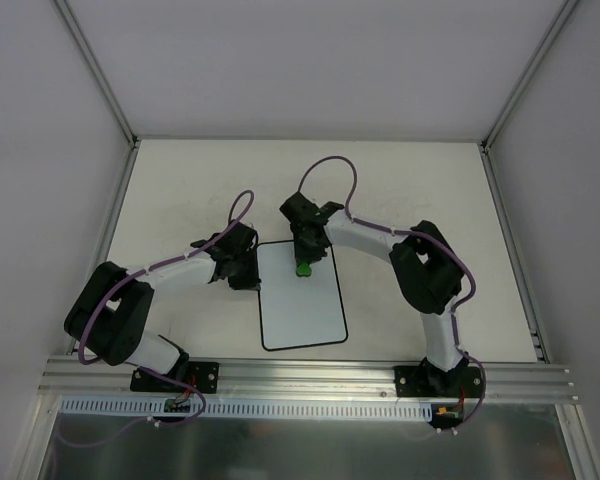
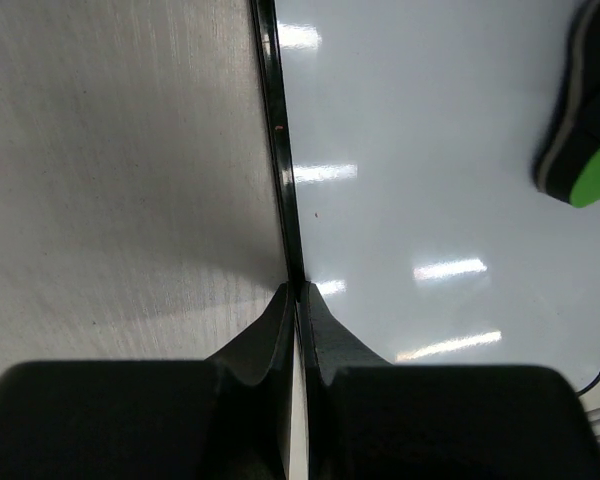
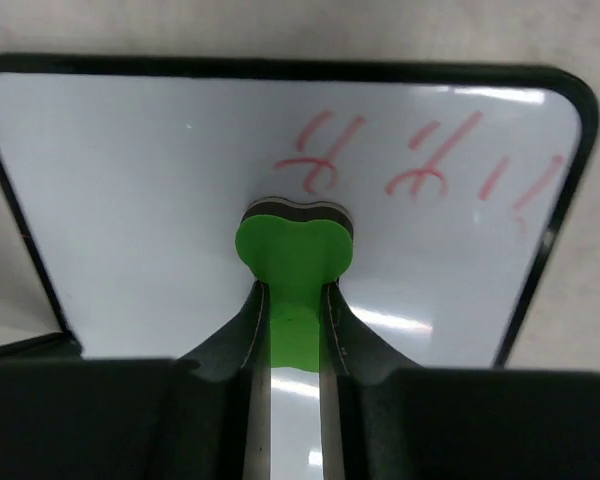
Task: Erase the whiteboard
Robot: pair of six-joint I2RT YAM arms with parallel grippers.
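Observation:
The whiteboard (image 1: 302, 312) lies flat on the table between the arms, with a black rounded border. It looks blank in the top view. In the right wrist view the whiteboard (image 3: 130, 200) bears red scribbles (image 3: 420, 160) near one corner. My right gripper (image 1: 304, 258) (image 3: 292, 292) is shut on a green eraser (image 1: 303, 268) (image 3: 292, 248) whose dark pad rests on the board near its far edge, beside the scribbles. My left gripper (image 1: 244, 270) (image 2: 298, 292) is shut, its tips at the board's left black border (image 2: 280, 150). The eraser also shows in the left wrist view (image 2: 592, 175).
The cream tabletop (image 1: 180, 190) is ringed by white walls and metal frame posts (image 1: 100, 80). An aluminium rail (image 1: 310, 375) carrying both arm bases runs along the near edge. Purple cables loop over both arms.

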